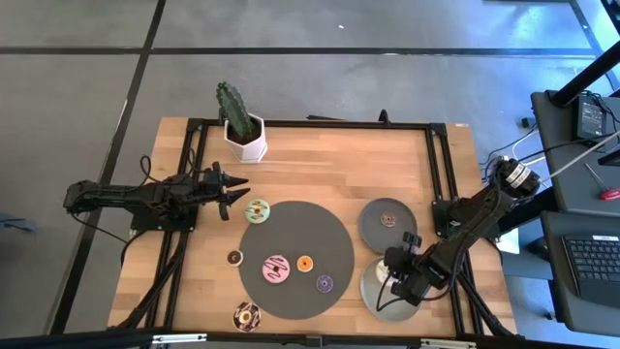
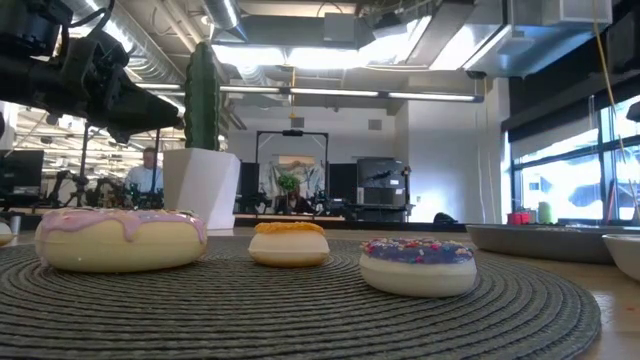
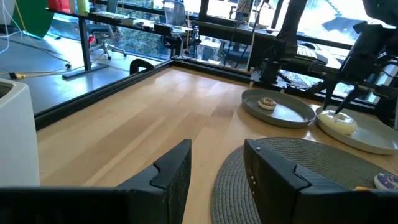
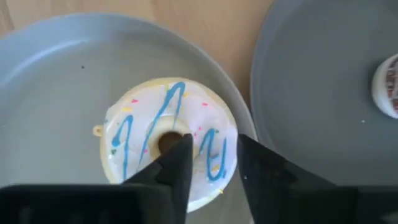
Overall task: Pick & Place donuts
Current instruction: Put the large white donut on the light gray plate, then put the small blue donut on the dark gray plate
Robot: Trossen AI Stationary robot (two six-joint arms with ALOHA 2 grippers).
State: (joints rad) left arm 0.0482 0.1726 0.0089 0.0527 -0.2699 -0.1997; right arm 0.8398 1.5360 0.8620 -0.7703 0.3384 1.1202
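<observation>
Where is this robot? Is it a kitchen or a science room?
Probably a robotics lab or workshop, not a kitchen. Behind the wooden table are desks with a laptop, exposed ceiling ducts, and a person working at a bench.

white donut [image 4: 169,141] blue-striped, flat on plate [image 4: 56,74] | pink donut [image 1: 277,269], orange mini [image 1: 304,263] on mat [image 1: 329,233]
</observation>
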